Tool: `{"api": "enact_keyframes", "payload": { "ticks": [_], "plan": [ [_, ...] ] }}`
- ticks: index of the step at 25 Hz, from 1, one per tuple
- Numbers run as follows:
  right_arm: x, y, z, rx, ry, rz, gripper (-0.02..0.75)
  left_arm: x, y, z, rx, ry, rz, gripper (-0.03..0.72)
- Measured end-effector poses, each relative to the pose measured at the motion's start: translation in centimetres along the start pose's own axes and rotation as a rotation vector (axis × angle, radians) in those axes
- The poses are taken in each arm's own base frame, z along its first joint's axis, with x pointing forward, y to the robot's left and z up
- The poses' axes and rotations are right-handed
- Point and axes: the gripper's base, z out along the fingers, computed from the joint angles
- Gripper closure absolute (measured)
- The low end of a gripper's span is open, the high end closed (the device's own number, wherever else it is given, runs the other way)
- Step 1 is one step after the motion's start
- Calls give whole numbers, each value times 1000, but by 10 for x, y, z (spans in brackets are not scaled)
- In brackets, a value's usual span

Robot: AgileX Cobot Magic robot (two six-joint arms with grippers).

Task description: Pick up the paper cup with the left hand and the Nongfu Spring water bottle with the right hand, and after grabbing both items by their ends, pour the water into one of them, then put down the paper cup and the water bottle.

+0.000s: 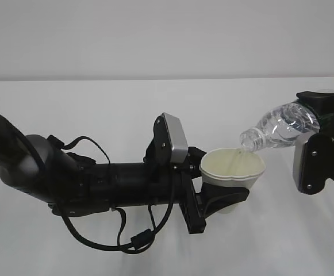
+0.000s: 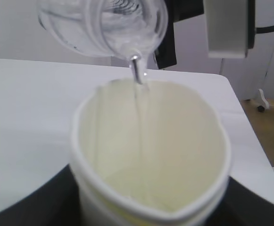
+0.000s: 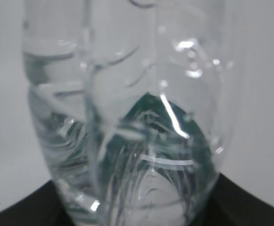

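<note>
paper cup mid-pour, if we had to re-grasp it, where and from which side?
Grip the paper cup low on its wall, under the rolled rim, coming in sideways from the left as the left end effector does now. The rim is already squeezed out of round, so the upper wall is soft, and the bottle mouth and stream of water occupy the top right.

The bottle (image 1: 281,127) runs under the right gripper (image 1: 322,150) at the exterior view's right edge, so its base is hidden, and the cup (image 2: 151,155) is cut off along the left wrist view's bottom, pretty blurry too.
</note>
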Motion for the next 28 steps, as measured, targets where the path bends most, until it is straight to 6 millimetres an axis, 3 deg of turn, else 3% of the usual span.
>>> {"api": "enact_keyframes", "payload": {
  "ticks": [28],
  "plan": [
    [0, 1, 0, -6, 0, -23, 337, 0, 0, 0, 3, 5, 2, 260]
  ]
}}
